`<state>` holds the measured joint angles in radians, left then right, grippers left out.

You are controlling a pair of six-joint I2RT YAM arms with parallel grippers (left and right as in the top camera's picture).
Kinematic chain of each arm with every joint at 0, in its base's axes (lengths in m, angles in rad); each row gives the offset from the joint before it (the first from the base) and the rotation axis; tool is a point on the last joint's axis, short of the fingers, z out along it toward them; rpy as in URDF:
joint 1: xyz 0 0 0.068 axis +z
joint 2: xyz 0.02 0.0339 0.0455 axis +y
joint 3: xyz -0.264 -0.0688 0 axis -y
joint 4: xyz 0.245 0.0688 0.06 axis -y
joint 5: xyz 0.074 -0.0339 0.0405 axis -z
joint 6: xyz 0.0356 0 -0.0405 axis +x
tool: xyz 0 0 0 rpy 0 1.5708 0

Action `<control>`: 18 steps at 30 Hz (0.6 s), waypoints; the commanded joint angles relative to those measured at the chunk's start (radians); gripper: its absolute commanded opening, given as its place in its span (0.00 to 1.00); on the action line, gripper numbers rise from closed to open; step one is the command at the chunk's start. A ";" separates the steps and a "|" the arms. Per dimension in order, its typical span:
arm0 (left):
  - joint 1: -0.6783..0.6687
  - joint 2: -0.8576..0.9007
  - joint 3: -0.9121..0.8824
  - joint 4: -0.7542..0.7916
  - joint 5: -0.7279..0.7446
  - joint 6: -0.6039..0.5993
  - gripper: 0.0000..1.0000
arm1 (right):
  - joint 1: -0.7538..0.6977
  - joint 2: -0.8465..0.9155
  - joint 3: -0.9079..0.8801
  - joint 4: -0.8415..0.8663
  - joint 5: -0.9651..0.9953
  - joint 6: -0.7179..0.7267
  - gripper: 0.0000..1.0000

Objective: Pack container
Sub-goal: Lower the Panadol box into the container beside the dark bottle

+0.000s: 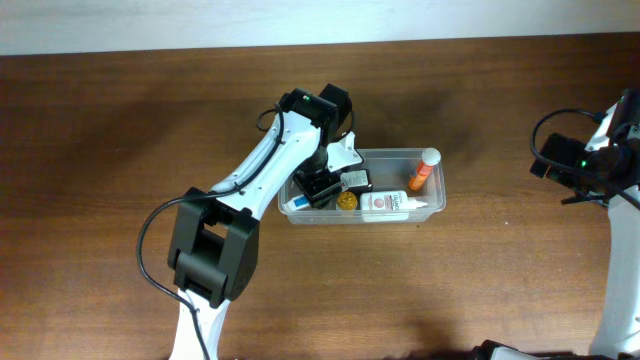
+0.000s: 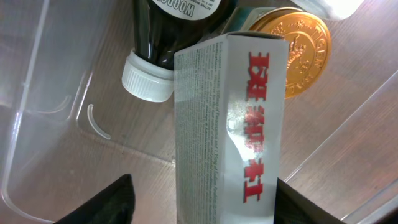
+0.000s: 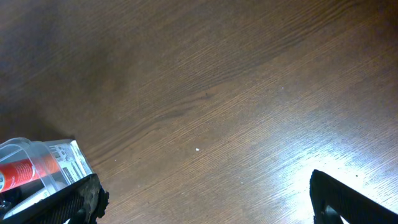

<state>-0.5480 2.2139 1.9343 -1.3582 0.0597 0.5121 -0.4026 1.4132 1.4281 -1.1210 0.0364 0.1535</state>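
The left arm [image 1: 215, 245] rises closest to the overhead camera, reaching from the near edge of the table [image 1: 100, 150] up to the middle. The right arm [image 1: 600, 170] stands by the right edge.

The container [image 1: 437, 195] sits about mid-table, a little right of centre. Its corner also shows at the lower left of the right wrist view [image 3: 31, 152].

The left gripper [image 2: 205, 208] is lowered into the container's left end. A white box [image 2: 230, 130] with red lettering lies between its dark fingers [image 2: 106, 202]. The right one is against the box edge, while a strip of container floor shows beside the other, so I cannot tell whether the box is clamped.

The right gripper [image 3: 205, 211] hovers over bare wood, its fingers [image 3: 68, 202] spread wide with nothing between them.

A white bottle [image 1: 388, 205] with a red label lies along the container's near wall. A dark bottle [image 2: 171, 31] with a white cap lies just beside the box. An orange bottle [image 1: 420, 175] lies in the right end. A gold tin [image 2: 305, 43] rests beside the dark bottle.
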 commanded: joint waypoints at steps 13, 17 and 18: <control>-0.004 -0.021 -0.009 0.010 -0.002 -0.018 0.46 | -0.003 0.002 0.015 0.003 -0.002 0.005 0.98; -0.004 -0.021 -0.009 0.021 -0.002 -0.018 0.39 | -0.003 0.002 0.015 0.003 -0.002 0.005 0.98; -0.004 -0.021 -0.009 0.023 -0.002 -0.018 0.39 | -0.003 0.002 0.015 0.003 -0.002 0.006 0.98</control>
<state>-0.5480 2.2139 1.9339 -1.3422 0.0597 0.4969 -0.4026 1.4132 1.4281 -1.1206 0.0364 0.1543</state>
